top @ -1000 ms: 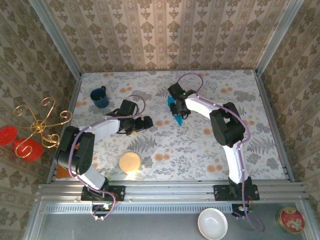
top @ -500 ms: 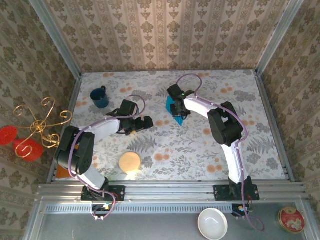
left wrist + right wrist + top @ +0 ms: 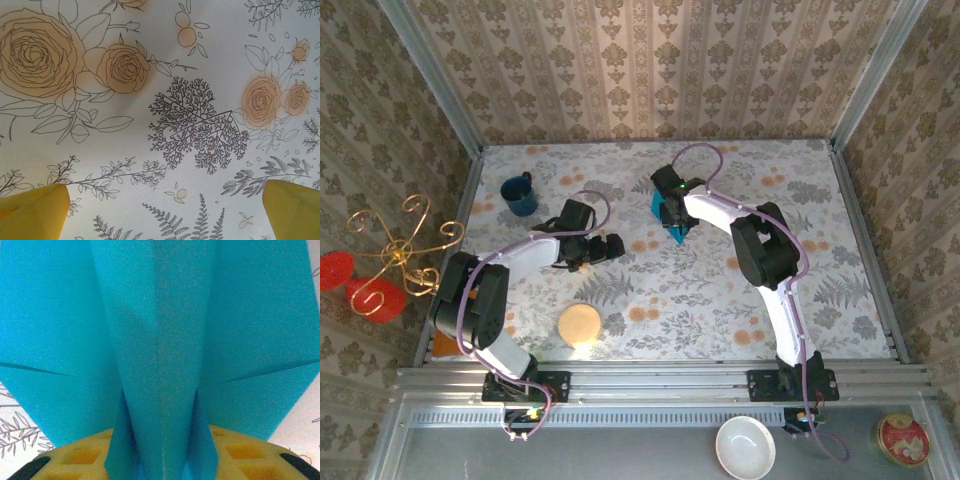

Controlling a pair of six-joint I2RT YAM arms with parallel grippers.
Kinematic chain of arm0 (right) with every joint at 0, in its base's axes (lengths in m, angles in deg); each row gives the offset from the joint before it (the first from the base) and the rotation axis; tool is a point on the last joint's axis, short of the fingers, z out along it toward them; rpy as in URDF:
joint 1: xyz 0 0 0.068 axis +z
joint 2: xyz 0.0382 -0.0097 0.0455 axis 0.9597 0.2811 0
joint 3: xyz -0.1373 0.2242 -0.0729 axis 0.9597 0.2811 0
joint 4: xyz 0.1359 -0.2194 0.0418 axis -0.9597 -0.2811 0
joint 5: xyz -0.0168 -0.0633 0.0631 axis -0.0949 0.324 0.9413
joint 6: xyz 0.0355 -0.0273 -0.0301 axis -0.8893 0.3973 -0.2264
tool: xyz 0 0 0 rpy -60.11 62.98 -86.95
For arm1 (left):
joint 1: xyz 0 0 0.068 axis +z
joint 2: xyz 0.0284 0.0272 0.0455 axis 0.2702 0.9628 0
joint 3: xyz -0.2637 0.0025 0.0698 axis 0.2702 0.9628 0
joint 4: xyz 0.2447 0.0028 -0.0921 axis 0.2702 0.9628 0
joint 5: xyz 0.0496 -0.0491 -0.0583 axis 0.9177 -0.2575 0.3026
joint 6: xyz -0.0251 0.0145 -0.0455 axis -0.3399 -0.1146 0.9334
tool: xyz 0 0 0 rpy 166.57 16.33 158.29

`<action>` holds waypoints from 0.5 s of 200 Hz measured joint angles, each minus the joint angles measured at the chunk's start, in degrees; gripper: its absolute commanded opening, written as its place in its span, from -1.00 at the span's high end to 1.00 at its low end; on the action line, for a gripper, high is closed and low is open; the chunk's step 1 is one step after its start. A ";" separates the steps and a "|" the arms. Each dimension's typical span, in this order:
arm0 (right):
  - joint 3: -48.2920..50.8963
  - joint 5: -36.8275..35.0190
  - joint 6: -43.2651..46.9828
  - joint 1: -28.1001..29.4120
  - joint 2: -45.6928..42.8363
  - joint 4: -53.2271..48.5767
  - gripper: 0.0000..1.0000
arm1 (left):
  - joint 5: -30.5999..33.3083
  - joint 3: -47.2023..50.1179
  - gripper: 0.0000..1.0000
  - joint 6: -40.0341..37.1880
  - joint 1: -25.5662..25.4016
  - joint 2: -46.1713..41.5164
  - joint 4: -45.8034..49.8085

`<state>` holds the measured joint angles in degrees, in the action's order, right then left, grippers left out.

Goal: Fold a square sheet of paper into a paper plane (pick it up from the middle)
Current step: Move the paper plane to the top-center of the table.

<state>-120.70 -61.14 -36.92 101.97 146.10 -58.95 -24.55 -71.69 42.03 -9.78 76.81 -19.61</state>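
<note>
Top external view: the paper plane (image 3: 657, 207) is in the far half of the table (image 3: 800, 300), about midway between its left and right edges. It is turquoise-blue and folded to a point that faces the near edge. The right gripper (image 3: 672, 222) is directly over it and hides most of the sheet.

Right wrist view: the paper plane (image 3: 160, 340) shows a raised centre crease with a wing spread to either side. The crease runs down between the yellow fingers (image 3: 82, 456), which sit close on both sides. Whether they clamp the fold or merely flank it cannot be told.

The left gripper (image 3: 610, 247) is low over the table, left of the plane and apart from it. In the left wrist view its yellow fingertips (image 3: 32, 212) stand wide apart, with only the floral cloth (image 3: 190, 125) between them.

A dark blue mug (image 3: 519, 195) stands near the far left corner. A round tan disc (image 3: 580, 325) lies near the near edge, on the left side.
</note>
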 measured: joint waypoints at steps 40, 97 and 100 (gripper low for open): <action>-0.72 -0.02 -0.79 -0.09 0.33 -0.17 0.12 | 0.17 -0.26 -1.00 0.00 0.00 0.00 0.31; 0.07 1.49 -0.70 -0.74 -2.03 -1.62 -0.03 | 1.40 -2.14 -1.00 -0.96 -0.57 -1.38 0.35; 0.31 1.57 -0.76 -0.81 -2.56 -1.66 -0.05 | 1.42 -2.29 -1.00 -1.14 -0.76 -1.57 0.35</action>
<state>-120.40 -59.57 -37.68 101.16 143.54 -60.62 -23.13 -73.99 40.89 -10.54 75.23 -19.26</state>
